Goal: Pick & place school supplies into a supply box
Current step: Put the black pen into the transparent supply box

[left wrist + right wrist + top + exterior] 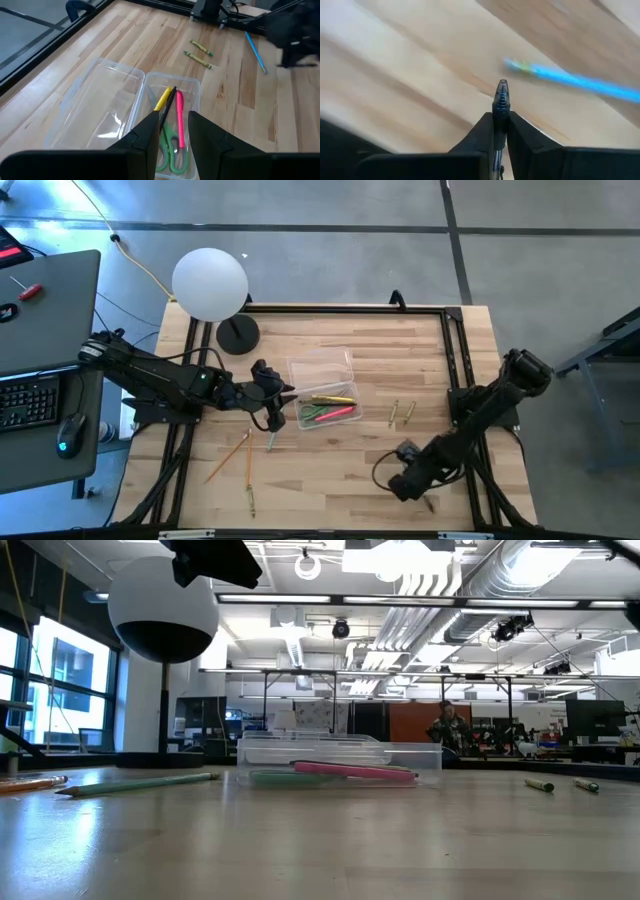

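Observation:
The clear supply box (325, 412) lies open at the table's middle, its lid (320, 366) folded back. In it lie a yellow pen (162, 100), a black pen (170, 102), a pink pen (179, 115) and green-handled scissors (170, 150). My left gripper (172, 131) is open and empty high above the box's left end; it also shows in the high view (283, 394). My right gripper (402, 480) is low over the near right of the table, shut on a dark pen (501, 97). A blue pencil (570, 77) lies on the wood just beyond it. My right gripper pinches the dark pen between its two fingers, just behind the pen's tip (501, 111). The pen lies along the fingers, and its tip sticks out past them toward the table. The fingers hide part of the rest of the pen.
Two yellow-green crayons (400, 413) lie right of the box. Loose pencils (232, 455) and another stick (252, 500) lie near left; a green pencil (140, 783) shows in the low view. A white globe lamp (210, 283) on a black base (238, 335) stands far left.

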You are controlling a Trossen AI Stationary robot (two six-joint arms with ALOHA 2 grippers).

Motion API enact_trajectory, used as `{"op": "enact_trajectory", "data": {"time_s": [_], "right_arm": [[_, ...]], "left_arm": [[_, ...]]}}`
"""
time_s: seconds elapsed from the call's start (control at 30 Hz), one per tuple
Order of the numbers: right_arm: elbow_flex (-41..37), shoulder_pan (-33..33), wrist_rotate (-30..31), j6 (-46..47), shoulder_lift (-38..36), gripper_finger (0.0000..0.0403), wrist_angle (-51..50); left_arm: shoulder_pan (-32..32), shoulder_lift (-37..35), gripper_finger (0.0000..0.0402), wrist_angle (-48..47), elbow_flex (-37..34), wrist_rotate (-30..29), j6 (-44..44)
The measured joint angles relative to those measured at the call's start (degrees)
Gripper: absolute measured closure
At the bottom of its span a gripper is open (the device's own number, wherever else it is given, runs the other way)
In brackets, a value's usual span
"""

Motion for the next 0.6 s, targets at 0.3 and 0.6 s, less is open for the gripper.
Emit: {"op": "enact_trajectory", "data": {"time_s": [0.3,0.6], "right_arm": [[5.0,-12.6,30.2,-32.7,-2.9,0.0386,0.0],[4.9,-33.5,33.3,-74.3,-1.9,0.0379,26.6]], "left_arm": [[0.0,0.0,0.0266,0.2,0.0,-1.1,0.0],[0.0,0.0,0.0266,0.2,0.0,-1.3,0.0]]}}
